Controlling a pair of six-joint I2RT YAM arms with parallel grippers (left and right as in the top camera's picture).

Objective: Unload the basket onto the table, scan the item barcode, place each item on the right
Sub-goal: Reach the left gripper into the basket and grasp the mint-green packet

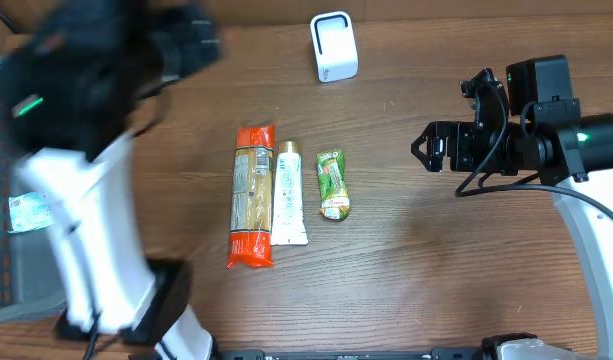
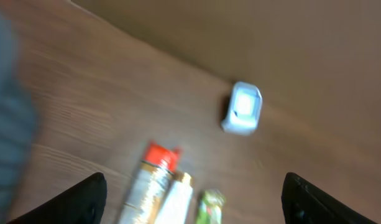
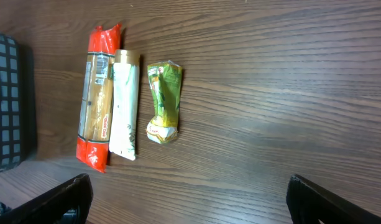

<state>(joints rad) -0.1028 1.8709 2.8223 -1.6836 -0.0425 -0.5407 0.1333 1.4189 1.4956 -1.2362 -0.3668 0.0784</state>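
We find three items lying in a row near the middle of the table (image 1: 406, 270): a pasta pack (image 1: 251, 196) with orange ends, a white tube (image 1: 289, 195) touching its right side, and a green sachet (image 1: 332, 185) just beside the tube but apart from it. The scanner (image 1: 334, 46) stands upright at the far edge, well apart from the row, with nothing in front of it. The left gripper (image 2: 194, 185) hangs over the far-left part of the table; its arm is blurred from overhead, but its wrist view shows the fingers spread wide with nothing between them, looking down on the row and the scanner. The right gripper (image 1: 418, 148) hovers right of the row, pointing toward it, its fingers likewise wide apart and empty. A dark crate (image 3: 5, 99) sits at the left edge, and a small pale pack (image 1: 26, 212) lies there; we cannot tell whether it has been scanned. Our assessment is that no scan is under way, since no item is held and none is presented to the scanner. As far as these views show, at least the three items in the row remain. What is left is to pick one up, turn its barcode to the scanner and set it aside.
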